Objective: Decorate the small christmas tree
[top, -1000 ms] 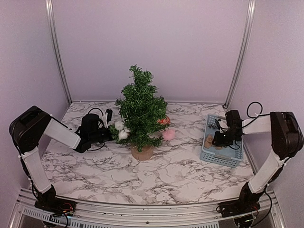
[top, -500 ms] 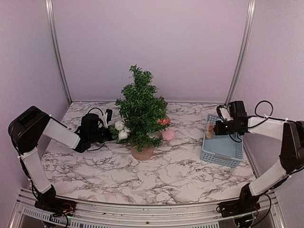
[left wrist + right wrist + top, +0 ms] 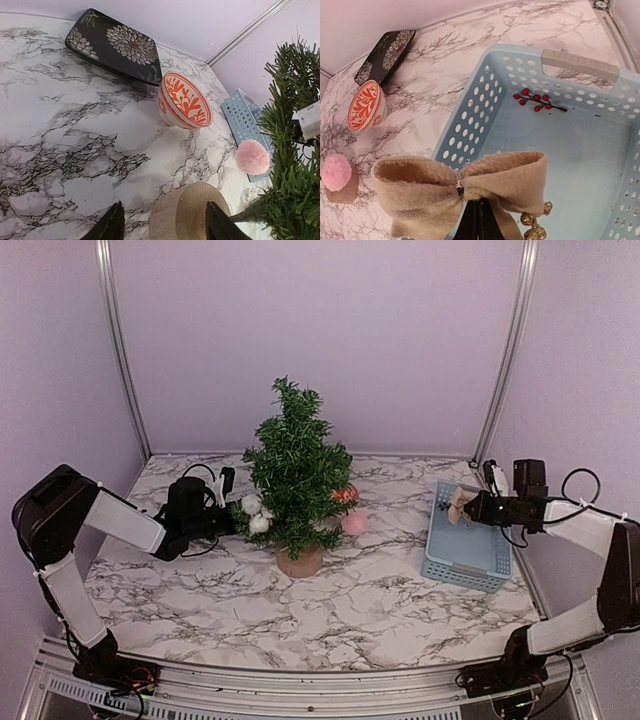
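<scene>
- The small christmas tree [image 3: 297, 475] is standing upright on its round tan base [image 3: 190, 212], mid-worktop [image 3: 350, 610] and slightly left of centre, already wearing white pompoms [image 3: 255, 512] on its left side and a pink pompom [image 3: 354, 523] on its right.
- The left gripper [image 3: 226, 508] is hovering just beside the tree's lower left branches. Its jaws are standing apart and carrying nothing, and in the wrist view they are framing the base.
- Behind the tree, a patterned orange bowl [image 3: 185, 100] and a dark floral plate [image 3: 115, 45] are sitting unused.
- Over the last second the right gripper [image 3: 470, 506] has been rising out of the blue basket [image 3: 445, 565]. It is now holding a tan bow [image 3: 460, 187] above the basket's far left rim, with its jaws clamped on the bow's knot.
- A red berry sprig [image 3: 536, 100] is remaining in the basket.
- The pickup is looking finished, so the carry across to the tree's right side is likely coming next.
</scene>
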You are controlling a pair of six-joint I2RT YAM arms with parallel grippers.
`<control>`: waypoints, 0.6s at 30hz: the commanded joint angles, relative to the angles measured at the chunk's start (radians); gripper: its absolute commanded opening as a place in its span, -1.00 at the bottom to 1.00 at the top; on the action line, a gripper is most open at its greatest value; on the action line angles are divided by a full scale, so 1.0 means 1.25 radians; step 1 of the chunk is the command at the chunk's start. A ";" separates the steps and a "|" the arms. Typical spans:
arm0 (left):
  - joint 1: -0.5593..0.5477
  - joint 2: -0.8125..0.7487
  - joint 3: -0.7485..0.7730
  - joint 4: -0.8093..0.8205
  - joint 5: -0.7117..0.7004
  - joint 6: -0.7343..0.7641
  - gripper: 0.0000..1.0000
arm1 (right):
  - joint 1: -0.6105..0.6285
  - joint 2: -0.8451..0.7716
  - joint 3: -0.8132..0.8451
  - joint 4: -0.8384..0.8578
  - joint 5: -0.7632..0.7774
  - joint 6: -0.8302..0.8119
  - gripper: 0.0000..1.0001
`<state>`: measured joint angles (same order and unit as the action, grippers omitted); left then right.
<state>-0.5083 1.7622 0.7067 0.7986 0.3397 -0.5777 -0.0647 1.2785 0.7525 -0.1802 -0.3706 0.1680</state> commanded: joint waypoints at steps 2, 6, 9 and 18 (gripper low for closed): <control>0.000 -0.014 -0.004 -0.005 0.001 0.010 0.10 | 0.034 -0.021 -0.047 0.078 -0.120 0.044 -1.00; 0.000 -0.030 -0.011 -0.007 -0.002 0.009 0.11 | -0.082 -0.149 -0.026 0.079 -0.062 0.092 -1.00; 0.000 -0.030 -0.013 -0.008 -0.007 0.012 0.12 | -0.043 -0.092 -0.015 0.119 -0.143 0.116 -1.00; 0.000 -0.061 -0.032 -0.007 -0.034 0.014 0.14 | -0.029 -0.096 -0.025 0.087 -0.125 0.094 -1.00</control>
<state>-0.5083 1.7435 0.6964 0.7872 0.3290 -0.5774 -0.0711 1.2049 0.6903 -0.0685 -0.5045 0.2924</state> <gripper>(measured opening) 0.567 0.007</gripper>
